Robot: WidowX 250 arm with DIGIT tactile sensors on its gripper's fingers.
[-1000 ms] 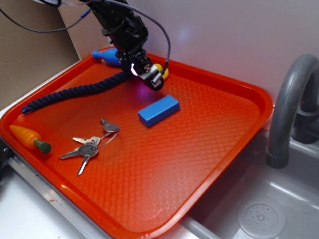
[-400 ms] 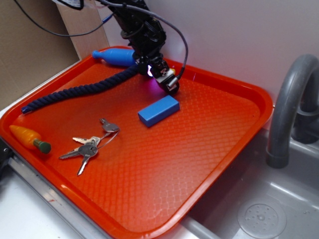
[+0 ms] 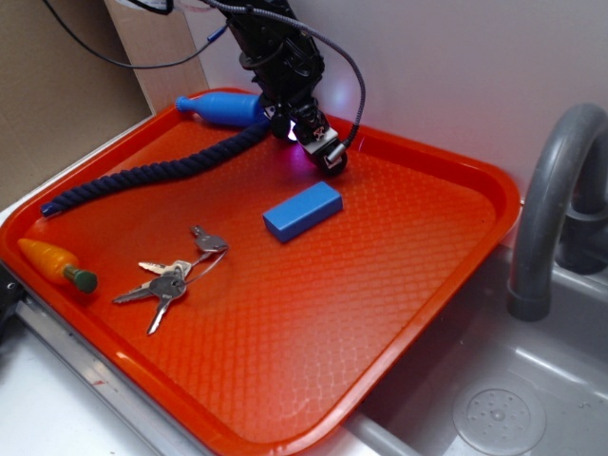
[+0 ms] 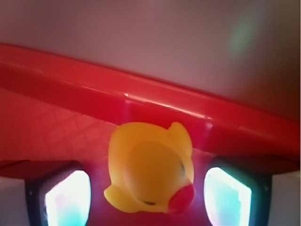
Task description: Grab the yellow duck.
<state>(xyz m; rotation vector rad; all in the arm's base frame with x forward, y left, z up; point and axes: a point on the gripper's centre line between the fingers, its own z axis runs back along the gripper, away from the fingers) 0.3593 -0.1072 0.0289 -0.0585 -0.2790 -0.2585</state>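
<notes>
A: Tray contents?
B: Orange plastic tray (image 3: pixel 427 275), waffle-textured floor, raised glossy rim. Holding: blue rectangular block (image 3: pixel 303 211) near centre, key bunch (image 3: pixel 171 277) on a ring lower left, dark blue braided rope (image 3: pixel 142 175) running diagonally from left edge toward upper centre, orange toy carrot (image 3: pixel 57 264) with green tip on the left rim, blue bottle-shaped toy (image 3: pixel 220 107) at the upper-left rim.

A: Duck?
B: Yellow duck (image 4: pixel 150 167) in wrist view only, lower centre of frame, on tray floor just short of the far rim. Smooth rubber, rounded body, orange-red beak pointing lower right. Hidden behind the arm in the exterior view.

A: Pincer state?
B: Pincer (image 3: pixel 328 160) spread apart, nothing clamped. In wrist view fingers (image 4: pixel 63 195) at bottom left and bottom right, duck between them, gaps visible both sides. Contact: none apparent.

A: Anything in the way?
B: Rope end lies just beside the pincer in the exterior view, upper centre. Block below it, apart. Black cable looping off the arm above the tray rim.

A: Surroundings?
B: Grey sink (image 3: pixel 503 399) with drain at lower right, grey curved faucet (image 3: pixel 551 190) at right edge. White wall behind, cardboard panel upper left.
</notes>
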